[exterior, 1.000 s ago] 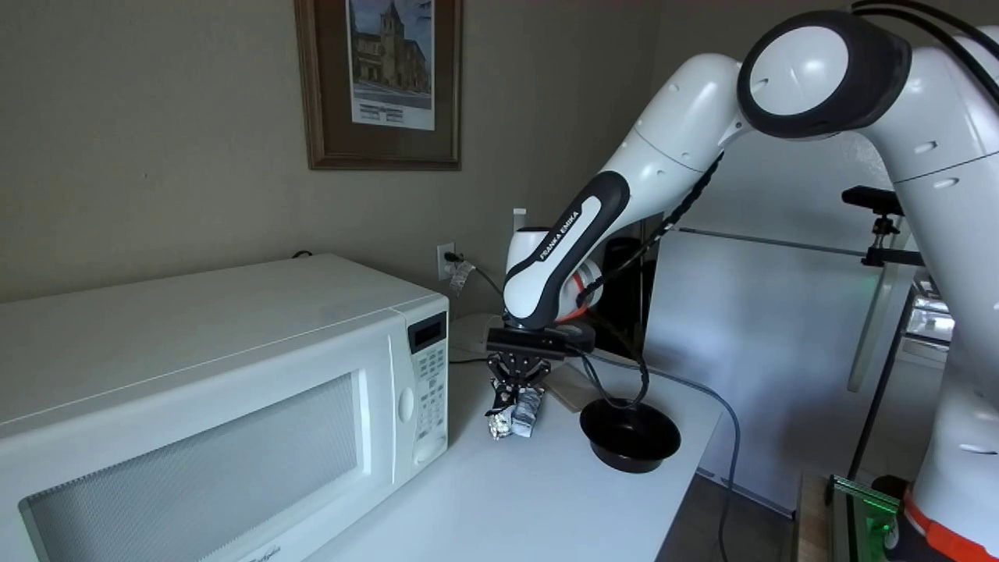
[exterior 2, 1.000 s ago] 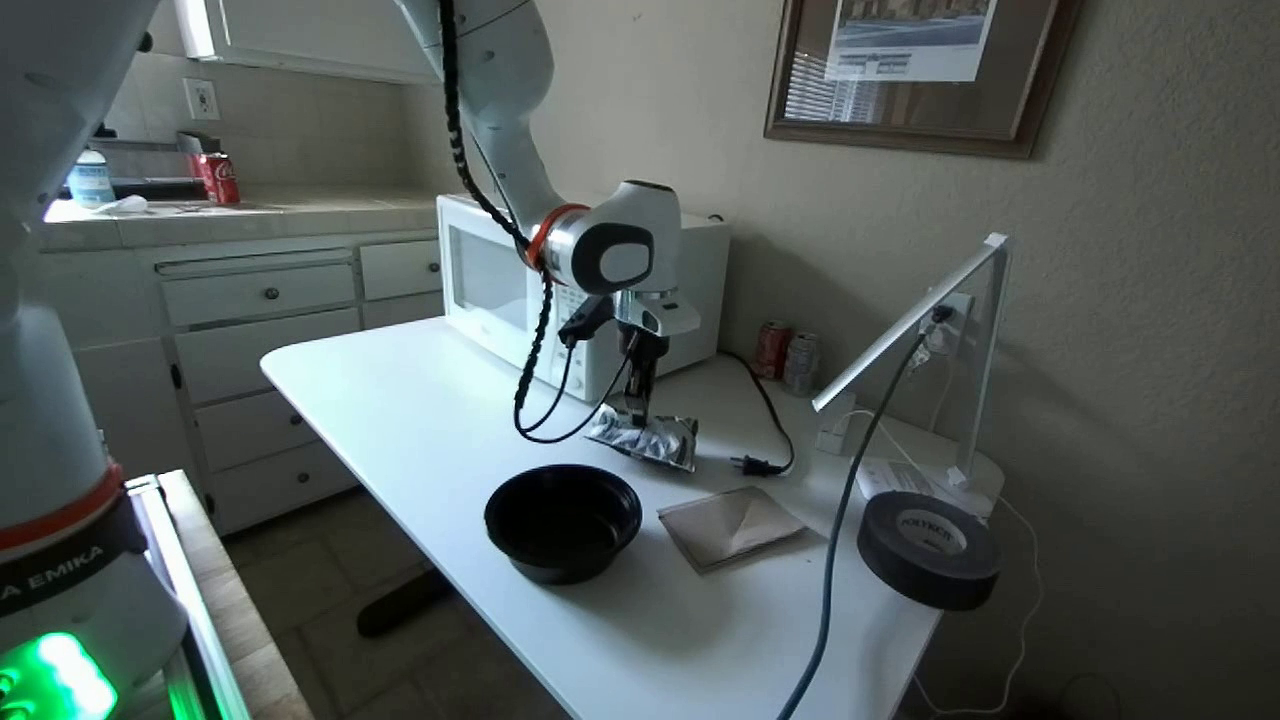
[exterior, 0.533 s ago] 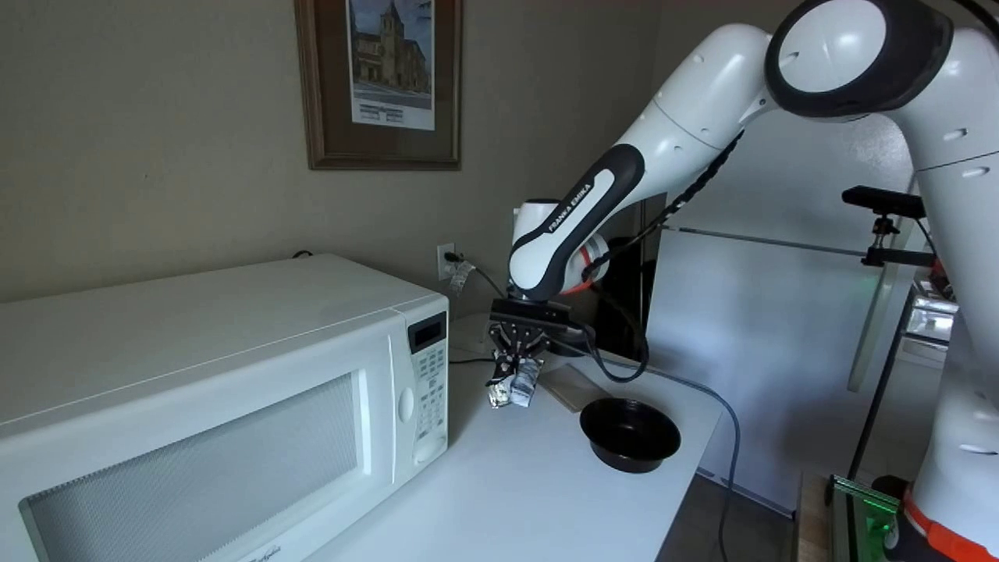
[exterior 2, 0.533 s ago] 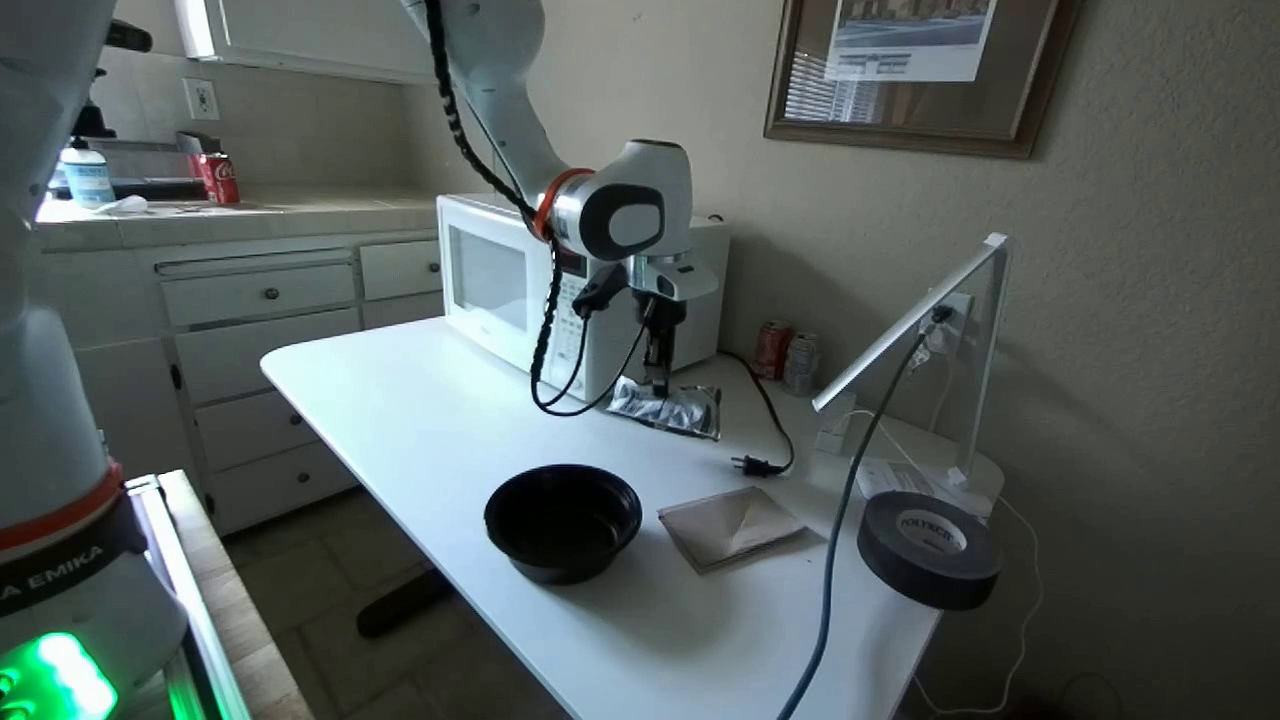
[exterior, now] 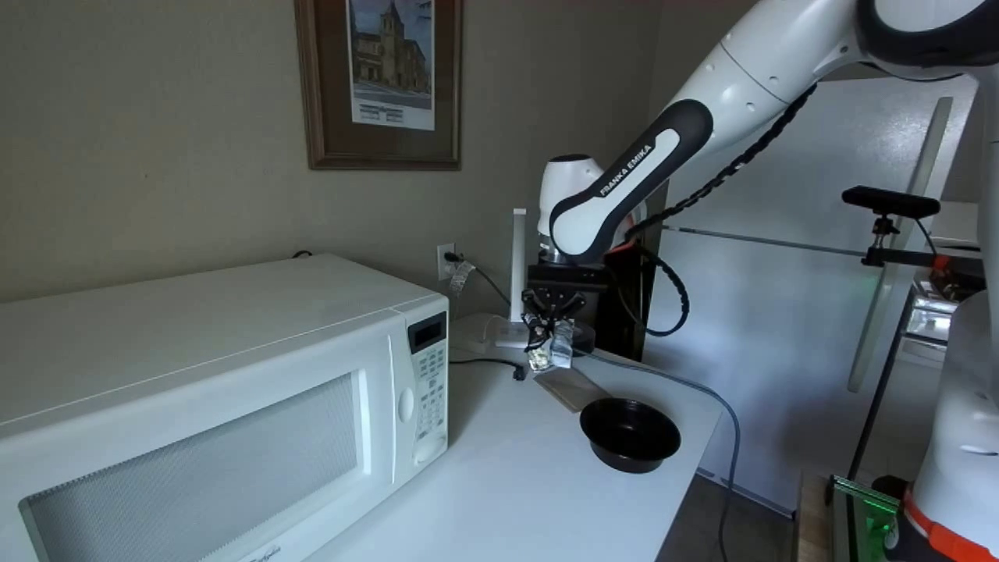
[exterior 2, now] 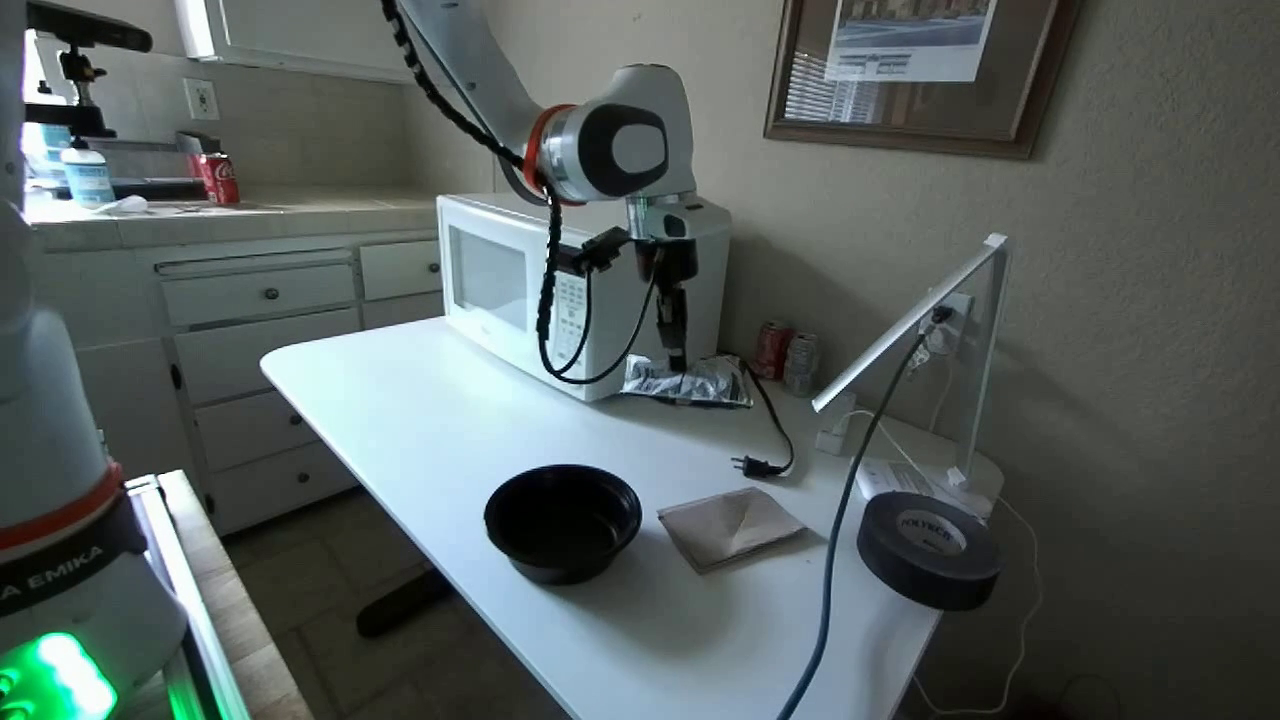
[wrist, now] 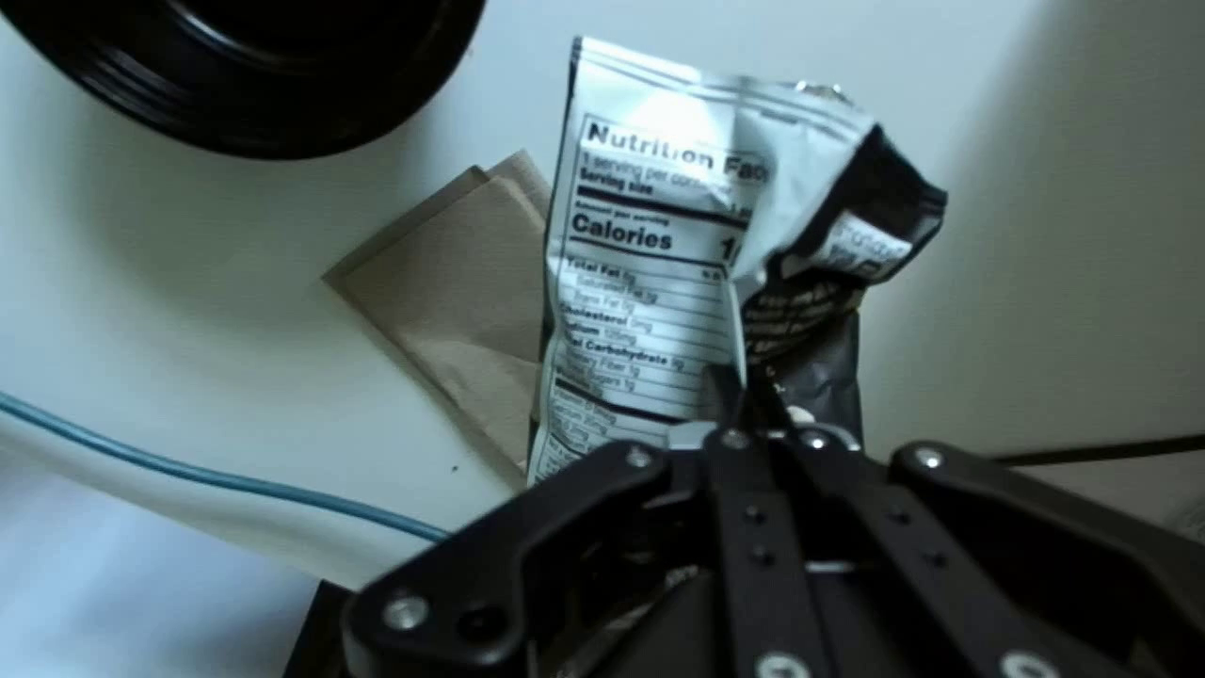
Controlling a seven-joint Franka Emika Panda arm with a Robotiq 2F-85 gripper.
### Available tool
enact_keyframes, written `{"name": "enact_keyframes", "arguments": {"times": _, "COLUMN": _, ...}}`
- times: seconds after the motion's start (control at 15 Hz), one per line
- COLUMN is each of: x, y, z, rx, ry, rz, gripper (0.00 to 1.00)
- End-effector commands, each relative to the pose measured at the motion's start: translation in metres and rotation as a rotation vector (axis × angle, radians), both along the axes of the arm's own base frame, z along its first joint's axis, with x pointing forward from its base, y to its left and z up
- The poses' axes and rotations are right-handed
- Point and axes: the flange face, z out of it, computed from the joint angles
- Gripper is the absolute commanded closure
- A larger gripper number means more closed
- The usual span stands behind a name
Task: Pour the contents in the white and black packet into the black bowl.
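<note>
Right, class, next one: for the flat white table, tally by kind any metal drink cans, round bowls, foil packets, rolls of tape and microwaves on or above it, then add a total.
Red drink can and silver drink can: 2
Round black bowl: 1
White and black foil packet: 1
Black roll of tape: 1
Boxy white microwave: 1
Total: 6

Reads "Nutrition Fac", cut short by a crease, on the packet (wrist: pixel 682 273) in the wrist view. Below that, lists "Serving size", "Calories", "Total Fat" and "Cholesterol" in black print. Says "FRANKA EMIKA" along the robot arm (exterior: pixel 675 144) in an exterior view, and only "A EMIKA" on the arm's base (exterior 2: pixel 90 550) in an exterior view. Reads "POLYKEN" on the tape roll (exterior 2: pixel 928 556). Shows white script, not quite legible, on the red can (exterior 2: pixel 219 180).
</note>
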Motion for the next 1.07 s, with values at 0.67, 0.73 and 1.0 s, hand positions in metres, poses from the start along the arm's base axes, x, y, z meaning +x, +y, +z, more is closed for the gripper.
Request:
{"name": "enact_keyframes", "arguments": {"times": 0.67, "x": -0.124, "y": 0.010, "z": 0.019, "rx": -0.235, "ry": -0.017, "rz": -0.063, "gripper": 1.00}}
{"name": "enact_keyframes", "arguments": {"times": 0.73, "x": -0.129, "y": 0.012, "z": 0.015, "rx": -0.248, "ry": -0.019, "rz": -0.070, "gripper": 1.00}}
{"name": "enact_keyframes", "arguments": {"times": 1.0, "x": -0.147, "y": 0.015, "z": 0.003, "rx": -0.328, "ry": -0.034, "rz": -0.092, "gripper": 1.00}}
